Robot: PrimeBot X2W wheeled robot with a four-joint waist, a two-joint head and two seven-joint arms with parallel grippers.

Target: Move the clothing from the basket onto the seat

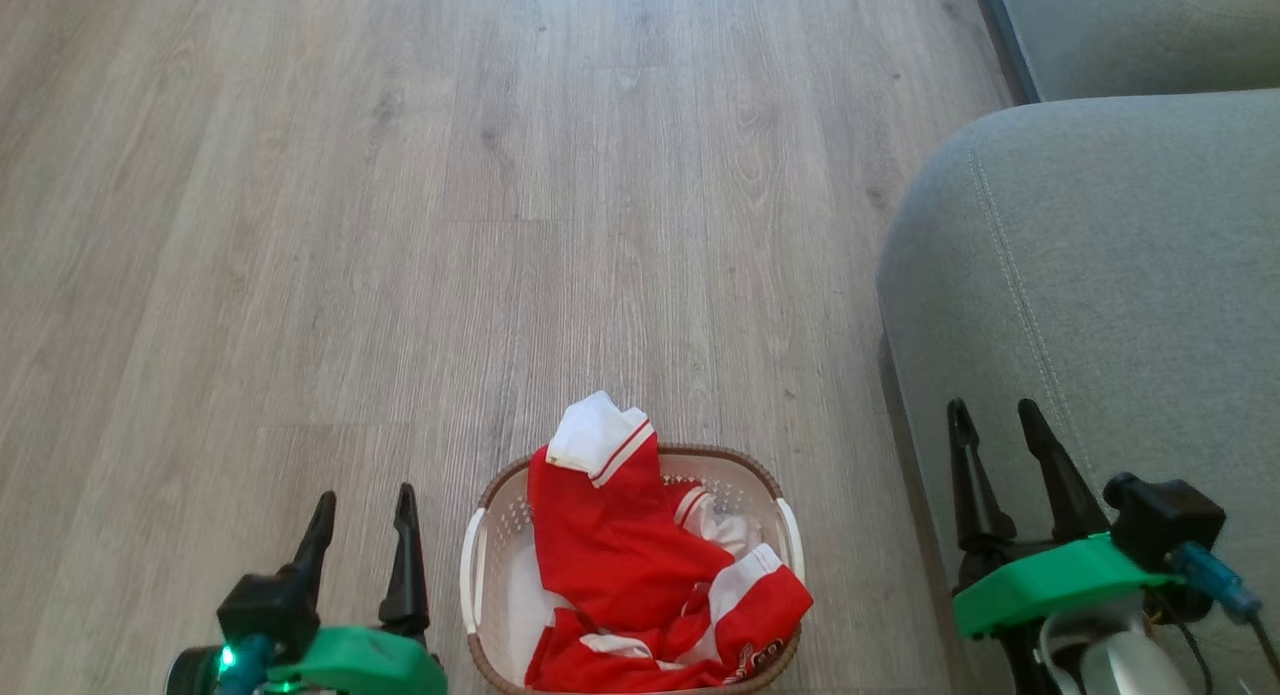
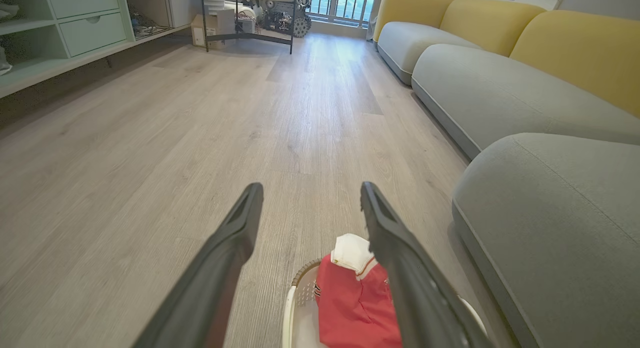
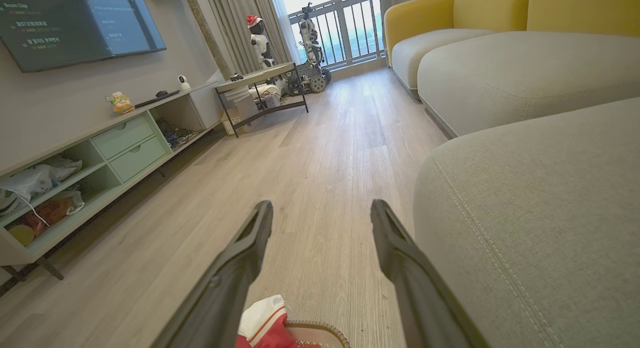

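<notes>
**Pre-grasp, nothing lifted yet**

Clothing [image 1: 620, 560] heaped in basket [image 1: 478, 565] on floor [image 1: 400, 225], white cuff spilling over far rim. Left pincer [image 1: 365, 495] spread wide, empty, just left of basket. Right pincer [image 1: 993, 407] likewise wide, empty, over edge of seat [image 1: 1100, 275]. Judged first step (seat bare here). Next: lower into heap, close on red fabric, lift clear, swing right.

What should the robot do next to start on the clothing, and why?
Probably lower the left pincer onto the clothing in the basket: it hangs open beside it, while the right pincer, also open, is by the seat.
</notes>
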